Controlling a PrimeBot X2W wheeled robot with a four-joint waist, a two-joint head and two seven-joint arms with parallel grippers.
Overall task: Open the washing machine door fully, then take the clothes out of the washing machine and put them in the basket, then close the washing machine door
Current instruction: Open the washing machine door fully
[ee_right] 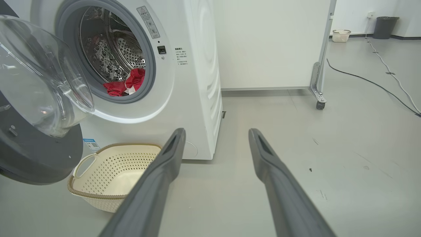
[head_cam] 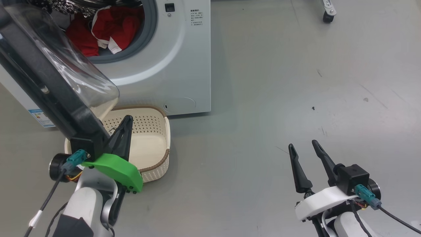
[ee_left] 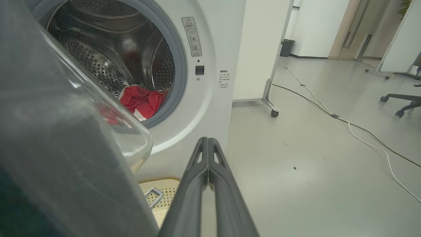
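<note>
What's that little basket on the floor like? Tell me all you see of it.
The basket is a small cream plastic tub with rows of holes in its walls, a brown woven-look rim and a looped handle at one end. It stands upright on the grey floor, before the washing machine, partly under its open door. Nothing lies in it that I can see.
</note>
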